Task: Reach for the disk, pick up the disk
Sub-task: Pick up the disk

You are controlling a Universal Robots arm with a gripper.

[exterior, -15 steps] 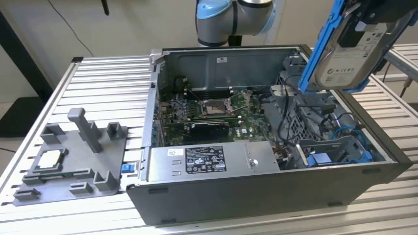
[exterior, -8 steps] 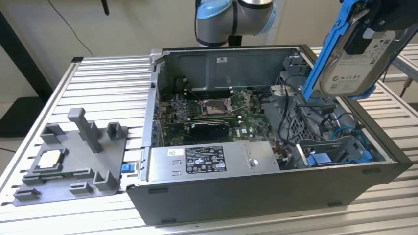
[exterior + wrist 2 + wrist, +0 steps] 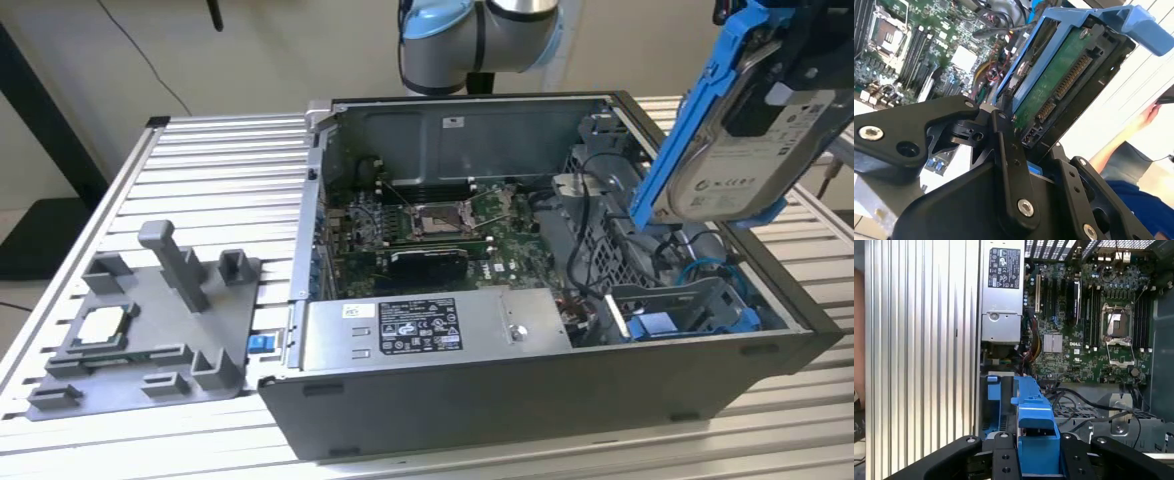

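Disk: gripped in the closed claw, lifted clear above the open case at the exterior view's right, tilted near upright, blue bracket around it
Below it: drive bay with loose cables
Case interior: motherboard, grey box
Worktop: grey fixture carrying chip, well apart from the disk

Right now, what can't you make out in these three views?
- Exterior view: the tool is cut off by the frame's upper edge where it holds the disk.
- Second wrist view: the disk's label face is turned away; the green board side shows.
- First wrist view: the blue bracket and tool fingers hide the disk's metal body.
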